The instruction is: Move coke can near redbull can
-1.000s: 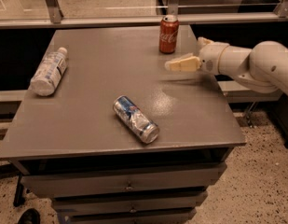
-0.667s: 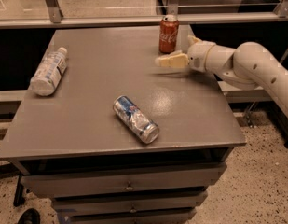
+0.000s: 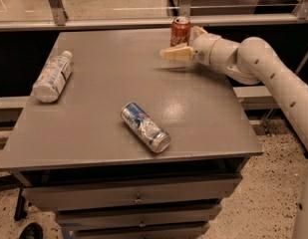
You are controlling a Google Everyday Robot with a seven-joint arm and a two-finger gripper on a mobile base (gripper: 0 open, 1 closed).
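The coke can, red with a silver top, stands upright at the far edge of the grey table. The redbull can, silver and blue and dented, lies on its side near the table's front middle. My gripper reaches in from the right at the coke can. It is open, with one finger in front of the can's base and the other showing behind its right side. The can's lower part is hidden by the near finger.
A clear plastic bottle with a white label lies on its side at the table's left. Drawers sit under the tabletop. A rail and glass partition run behind the table. My arm spans the right edge.
My gripper has moved left and toward the far edge, from right of the coke can to straddling its base. The cans and the bottle have not moved.
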